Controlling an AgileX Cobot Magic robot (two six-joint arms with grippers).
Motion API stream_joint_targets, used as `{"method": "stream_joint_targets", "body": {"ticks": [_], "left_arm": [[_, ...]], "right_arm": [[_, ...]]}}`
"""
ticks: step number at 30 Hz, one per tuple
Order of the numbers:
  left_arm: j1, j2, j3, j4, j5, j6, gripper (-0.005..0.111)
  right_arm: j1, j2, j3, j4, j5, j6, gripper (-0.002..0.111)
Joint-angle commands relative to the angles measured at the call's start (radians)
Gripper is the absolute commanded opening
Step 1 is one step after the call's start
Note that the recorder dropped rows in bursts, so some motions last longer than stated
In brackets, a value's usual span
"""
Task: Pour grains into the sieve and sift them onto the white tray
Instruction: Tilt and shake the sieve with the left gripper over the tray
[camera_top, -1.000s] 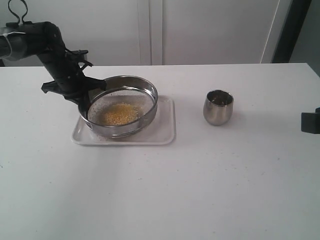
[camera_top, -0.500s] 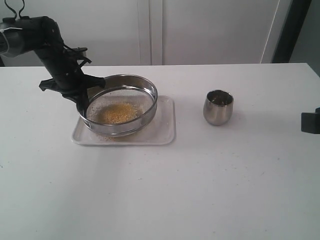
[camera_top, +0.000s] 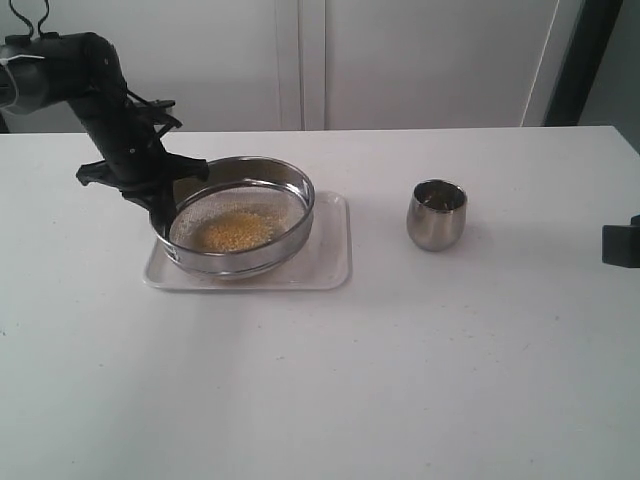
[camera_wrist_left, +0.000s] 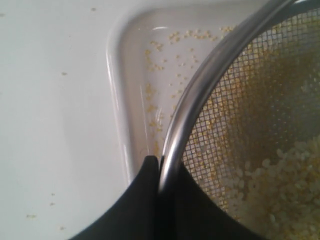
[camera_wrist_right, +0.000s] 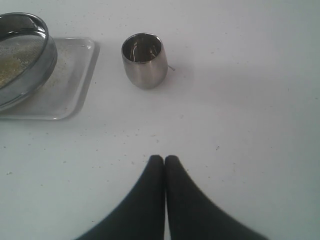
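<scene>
So, closest in the right wrist view is the right gripper (camera_wrist_right: 164, 159): both black fingers are pressed together with the tips touching and nothing between them. It hangs over the bare white bench (camera_top: 320, 400) toward the right edge. In the exterior view only a dark bit of that arm pokes in at the right edge.

Beyond it, right of the bench's middle and toward the far edge, stands a small rounded steel cup (camera_top: 437, 214). It is upright, mouth up, well apart from the gripper, and its inside is too dim to read.

Left of the cup and apart from it, the white tray (camera_top: 333, 268) lies flat, left of the middle, long side parallel to the far edge. Over it is the sieve (camera_top: 240, 215), a wide steel ring with a mesh bottom. It looks slightly tilted and covers most of the tray's left part; cannot tell if its underside touches the tray.

The grains (camera_top: 236, 229) sit as a yellowish heap on the mesh near the centre. The left wrist view shows bigger pale kernels on the mesh and tiny yellow ones scattered on the tray floor beside the ring.

The left gripper (camera_wrist_left: 159, 167) is clamped on the sieve's rim on the side facing the bench's left edge, one finger outside the ring and one inside. The left arm comes in from the far left corner.
</scene>
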Motion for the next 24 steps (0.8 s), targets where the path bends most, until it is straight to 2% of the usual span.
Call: {"method": "stream_joint_targets", "body": {"ticks": [1,13,24], "left_arm": [[0.000,-0.020,-0.034,-0.032,0.047,-0.091,0.000],[0.000,-0.020,-0.092,-0.036,0.236,-0.141,0.000],[0.000,-0.018,-0.092,-0.095,0.253,-0.199,0.000]], "right_arm": [[-0.006,-0.006,0.004,-0.008,-0.003,-0.007,0.000],[-0.006,-0.006,0.004,-0.010,-0.003,-0.007,0.000],[-0.006,-0.006,0.004,-0.010,-0.003,-0.007,0.000]]}}
